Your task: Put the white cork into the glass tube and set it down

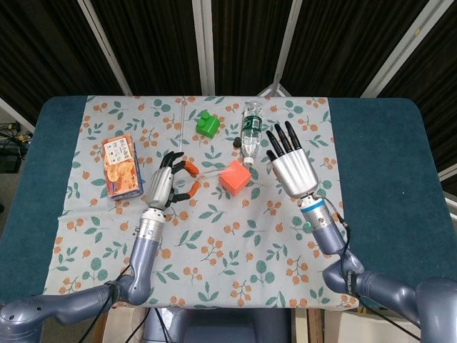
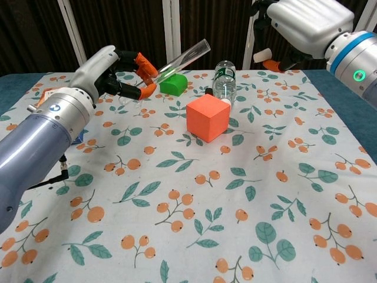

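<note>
Now white cork (image 2: pixel 259 55) in right robot hand (image 2: pixel 301 25), aloft

Lab, black curtains (image 1: pixel 143 43), clothed table (image 1: pixel 371 143)

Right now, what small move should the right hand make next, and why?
Probably carry the white cork left toward the open mouth of the glass tube. The right hand pinches the cork in the air, apart from the tube that the left hand holds tilted up.
</note>
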